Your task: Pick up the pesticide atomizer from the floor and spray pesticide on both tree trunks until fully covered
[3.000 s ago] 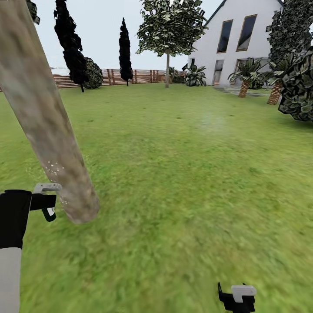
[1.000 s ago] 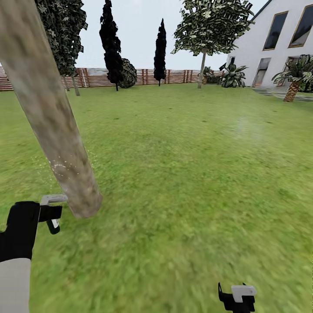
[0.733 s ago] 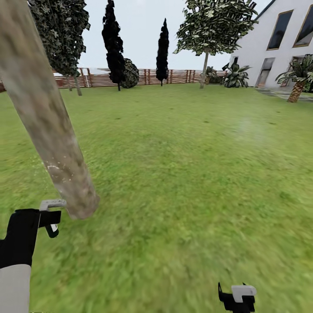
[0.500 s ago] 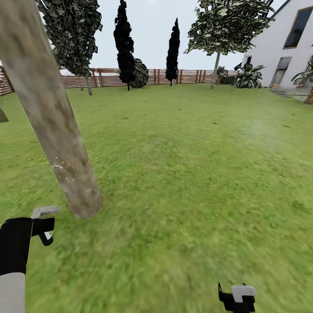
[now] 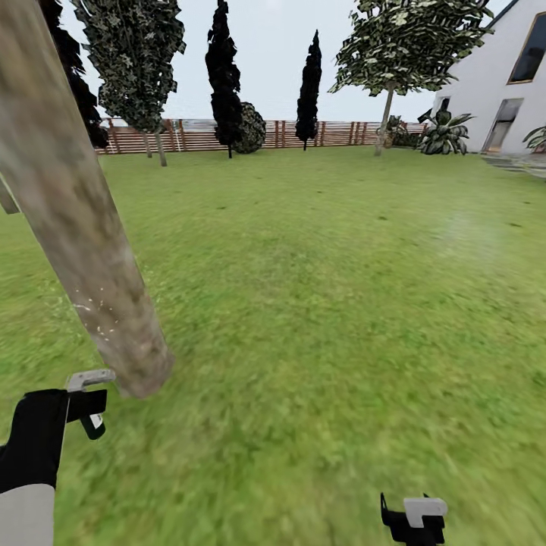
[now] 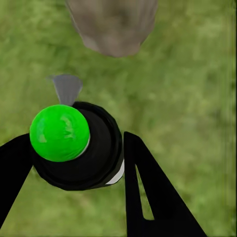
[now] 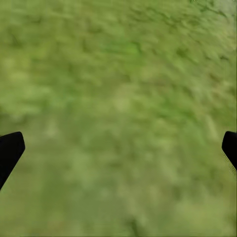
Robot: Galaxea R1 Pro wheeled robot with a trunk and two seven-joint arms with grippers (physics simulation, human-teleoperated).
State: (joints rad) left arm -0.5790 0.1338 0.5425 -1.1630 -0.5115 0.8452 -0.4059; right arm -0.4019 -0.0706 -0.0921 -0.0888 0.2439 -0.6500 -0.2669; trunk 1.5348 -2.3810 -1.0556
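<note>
The near tree trunk (image 5: 83, 227) slants up from the grass (image 5: 318, 318) at the left, and its base (image 6: 112, 24) faces the left wrist camera. Fine white pesticide specks (image 5: 95, 312) dot its lower part. My left gripper (image 5: 89, 409) is shut on the pesticide atomizer (image 6: 81, 153), a black bottle with a green ball top (image 6: 59, 132). Its grey nozzle (image 5: 89, 378) points at the trunk's foot, a short gap away. My right gripper (image 5: 413, 519) hangs low at the front, wide open (image 7: 118, 148) over bare grass. A second leafy tree (image 5: 387, 114) stands far back right.
A brown slat fence (image 5: 341, 133) closes the lawn's far side, with dark conifers (image 5: 226, 76) and another leafy tree (image 5: 133, 61) before it. A white house (image 5: 500, 83) and shrubs (image 5: 444, 133) stand at the far right. Lawn stretches ahead and to the right.
The background has slid right, so the camera has turned left. My left gripper with the atomizer sits slightly lower beside the trunk's foot. The right gripper has not moved.
</note>
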